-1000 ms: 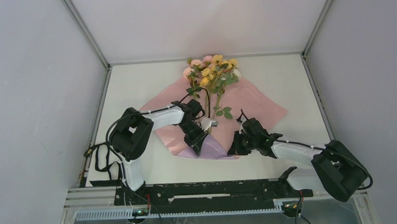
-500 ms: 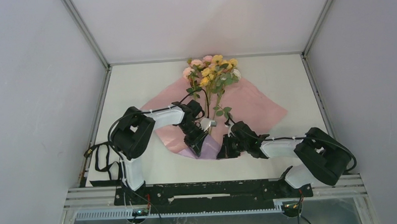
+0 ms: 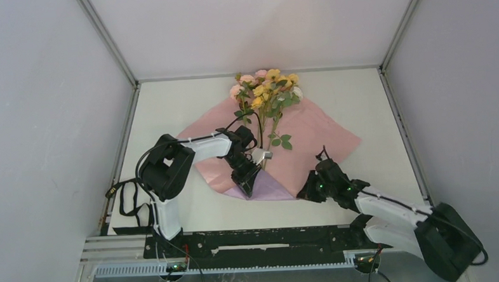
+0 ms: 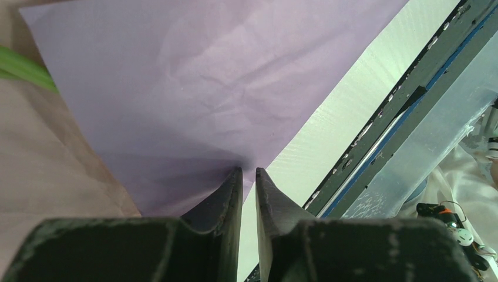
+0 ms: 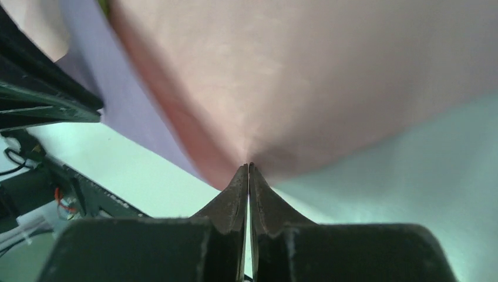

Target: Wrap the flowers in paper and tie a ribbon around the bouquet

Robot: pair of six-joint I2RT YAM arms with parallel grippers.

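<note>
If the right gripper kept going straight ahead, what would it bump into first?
The large crinkled lilac-pink paper sheet: the right gripper is shut right at its edge, sliding over it, so there is no gap left to cross.

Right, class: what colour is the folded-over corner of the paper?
The folded corner of the paper is lilac-purple, clearest in the left wrist view.

Right fingers point(image 5: 234, 197) — back out rightward

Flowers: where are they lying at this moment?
In the top view the flowers lie mid-table on the paper. Their blooms overhang its far corner near the back edge of the table, and the stems run toward the near side.
</note>
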